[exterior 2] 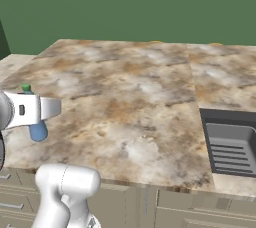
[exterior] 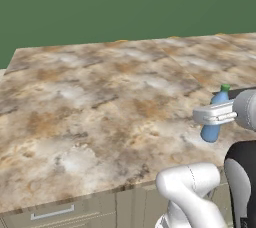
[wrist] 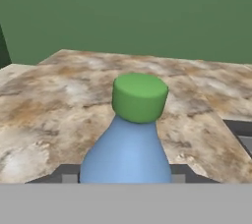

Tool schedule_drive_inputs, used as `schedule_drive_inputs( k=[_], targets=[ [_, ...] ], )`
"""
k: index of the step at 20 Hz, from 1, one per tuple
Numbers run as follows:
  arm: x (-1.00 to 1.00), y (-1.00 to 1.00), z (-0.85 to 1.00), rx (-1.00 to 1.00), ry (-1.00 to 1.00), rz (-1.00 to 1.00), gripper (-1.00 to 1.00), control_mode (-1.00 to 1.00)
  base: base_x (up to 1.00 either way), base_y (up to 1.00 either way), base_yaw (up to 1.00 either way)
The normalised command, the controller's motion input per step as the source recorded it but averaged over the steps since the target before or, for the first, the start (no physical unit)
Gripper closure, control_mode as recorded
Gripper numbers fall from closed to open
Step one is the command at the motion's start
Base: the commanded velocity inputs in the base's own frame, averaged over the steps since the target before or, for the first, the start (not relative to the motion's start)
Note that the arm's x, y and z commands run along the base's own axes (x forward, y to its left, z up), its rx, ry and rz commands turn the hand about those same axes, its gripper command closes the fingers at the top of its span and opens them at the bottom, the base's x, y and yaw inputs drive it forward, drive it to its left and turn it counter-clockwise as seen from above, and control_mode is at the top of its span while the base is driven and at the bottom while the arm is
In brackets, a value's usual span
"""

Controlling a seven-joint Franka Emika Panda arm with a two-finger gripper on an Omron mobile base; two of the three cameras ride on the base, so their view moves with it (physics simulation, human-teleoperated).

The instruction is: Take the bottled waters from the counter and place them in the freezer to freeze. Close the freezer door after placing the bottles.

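- I see a small blue-tinted plastic bottle (wrist: pixel 127 154) with a green cap (wrist: pixel 140 96).
- My screen shows a brown-and-beige marbled stone countertop (exterior: pixel 100 107) over beige drawers (exterior 2: pixel 165 209).
- Behind it I see a plain green wall (exterior 2: pixel 130 2).

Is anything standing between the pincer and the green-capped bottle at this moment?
Nothing visible does. The pincer is already shut on the blue-tinted bottle, which is held upright above the counter. The freezer is out of frame, so that path cannot be judged.
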Motion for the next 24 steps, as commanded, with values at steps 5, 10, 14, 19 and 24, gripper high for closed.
schedule_drive_inputs(
  k=[5,10,14,19,24],
  targets=[
    [-0.07,-0.04,-0.11,0.01,0.00,0.07,1.00,-1.00,0.00,0.00,0.00],
    [0.00,0.00,-0.01,0.00,0.00,0.00,1.00,-1.00,0.00,0.00,0.00],
    [0.00,0.00,0.00,0.00,0.00,0.00,1.00,-1.00,0.00,0.00,0.00],
    [0.00,0.00,0.00,0.00,-0.01,0.00,1.00,1.00,0.00,0.00,0.00],
    [0.00,0.00,0.00,0.00,0.00,0.00,1.00,1.00,-0.19,0.31,-0.03]
  ],
)
